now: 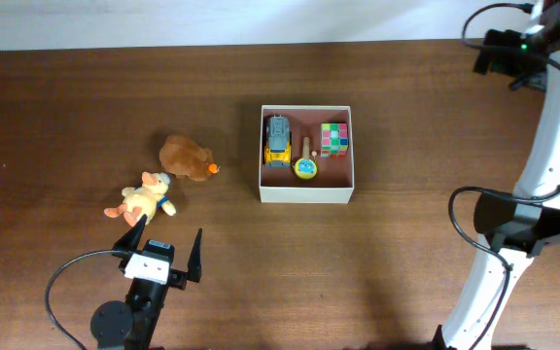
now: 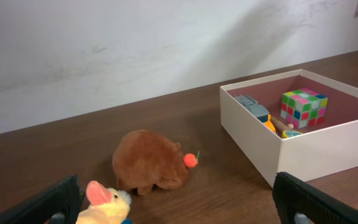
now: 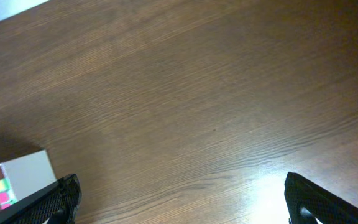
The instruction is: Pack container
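The container [image 1: 306, 193] is a white-walled square box with a pinkish inside, at the table's middle. It holds a yellow and grey toy car [image 1: 278, 141], a small round yellow and blue toy [image 1: 305, 168] and a colour cube [image 1: 334, 139]. A brown plush [image 1: 185, 157] and a yellow plush [image 1: 144, 198] lie left of it. My left gripper [image 1: 166, 239] is open and empty, just in front of the yellow plush [image 2: 101, 202]; the left wrist view also shows the brown plush [image 2: 148, 160] and the container [image 2: 316, 149]. My right gripper [image 3: 179, 193] is open and empty over bare wood.
The right arm [image 1: 542, 185] rises along the table's right side to the far right corner. A corner of the container [image 3: 23, 173] shows at the lower left of the right wrist view. A white wall [image 2: 166, 43] runs behind the table's far edge.
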Motion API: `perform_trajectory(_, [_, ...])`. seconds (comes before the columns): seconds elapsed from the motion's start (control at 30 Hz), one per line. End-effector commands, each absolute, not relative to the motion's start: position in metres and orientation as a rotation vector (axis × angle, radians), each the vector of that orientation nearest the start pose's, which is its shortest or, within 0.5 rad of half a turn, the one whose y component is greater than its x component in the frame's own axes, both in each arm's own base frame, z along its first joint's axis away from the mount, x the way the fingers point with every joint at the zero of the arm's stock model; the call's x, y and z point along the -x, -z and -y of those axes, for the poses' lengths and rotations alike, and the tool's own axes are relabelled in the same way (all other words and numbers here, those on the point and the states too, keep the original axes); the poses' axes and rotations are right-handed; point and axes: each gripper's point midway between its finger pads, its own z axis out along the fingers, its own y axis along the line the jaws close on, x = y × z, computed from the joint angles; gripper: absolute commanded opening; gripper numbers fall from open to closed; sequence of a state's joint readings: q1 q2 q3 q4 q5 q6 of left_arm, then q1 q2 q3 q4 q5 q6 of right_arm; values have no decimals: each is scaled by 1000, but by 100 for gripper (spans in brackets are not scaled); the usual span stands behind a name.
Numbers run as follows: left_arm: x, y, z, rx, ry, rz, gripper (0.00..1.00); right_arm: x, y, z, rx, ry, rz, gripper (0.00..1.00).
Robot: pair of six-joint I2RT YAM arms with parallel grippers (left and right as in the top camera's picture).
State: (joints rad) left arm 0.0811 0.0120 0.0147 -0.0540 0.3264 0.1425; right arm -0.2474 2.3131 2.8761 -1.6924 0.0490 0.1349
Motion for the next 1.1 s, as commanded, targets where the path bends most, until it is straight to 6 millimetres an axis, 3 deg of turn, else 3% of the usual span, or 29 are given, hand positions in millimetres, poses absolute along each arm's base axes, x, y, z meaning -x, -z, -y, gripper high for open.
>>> perform_trajectory(0.0, [-241,-163,36,-308,87,-1592,99,-457,-269,139,-578,114,-2639,99])
perform_trajectory(0.27, [-241,-165,36,-308,85,-1586,99,-459,-269,133,-570,43,-2639,99])
perform_trajectory(0.47, [-237,-182,48,-335,166,-1520,99,-459,-269,133,-571,44,-2639,99])
perform_trajectory(0.73, [-237,-234,41,-294,137,-1503,99,-459,-269,133,-571,44,-2639,99])
perform_trajectory(0.87, [-251,-252,36,-265,149,-1629,99,-459,-269,133,-571,44,-2639,99])
perform_trajectory(1.07, [-295,-272,43,-274,273,-1896,99,-459,-269,133,-571,44,-2639,99])
